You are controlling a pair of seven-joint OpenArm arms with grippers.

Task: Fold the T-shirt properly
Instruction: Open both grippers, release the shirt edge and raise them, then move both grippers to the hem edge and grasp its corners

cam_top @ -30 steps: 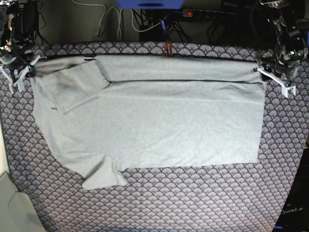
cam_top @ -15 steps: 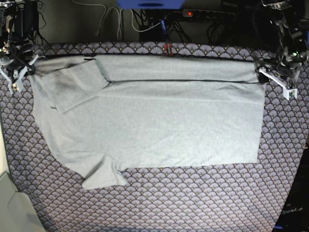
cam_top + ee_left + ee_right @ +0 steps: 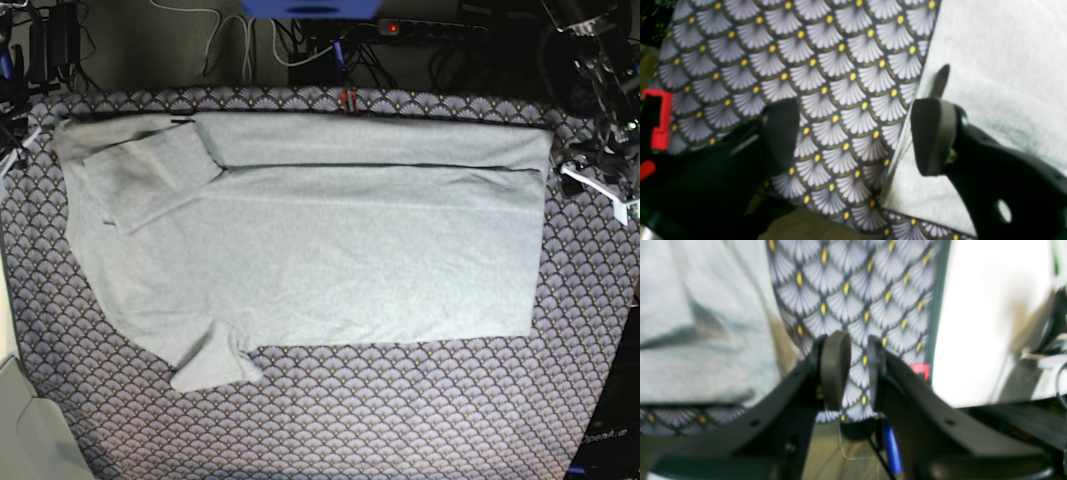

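The light grey T-shirt (image 3: 320, 240) lies flat on the purple fan-scale tablecloth (image 3: 400, 420), with its far edge folded forward in a long band and no lettering showing. My left gripper (image 3: 600, 192) is off the shirt's far right corner. In the left wrist view it (image 3: 857, 133) is wide open and empty over the cloth, with the shirt's edge (image 3: 990, 66) by its right finger. My right gripper (image 3: 10, 150) is at the frame's left edge, off the shirt. In the right wrist view it (image 3: 858, 370) is empty, its jaws a narrow gap apart, and the shirt (image 3: 700, 340) is to its left.
Cables and a power strip (image 3: 430, 30) run behind the table's far edge. A small red clip (image 3: 348, 100) sits at the far edge in the middle. A pale grey object (image 3: 30, 430) is at the front left corner. The table's side edges are close to both grippers.
Both grippers have let go of the shirt's far corners and moved outward, away from it. The far corners now lie flat, spread a little wider.
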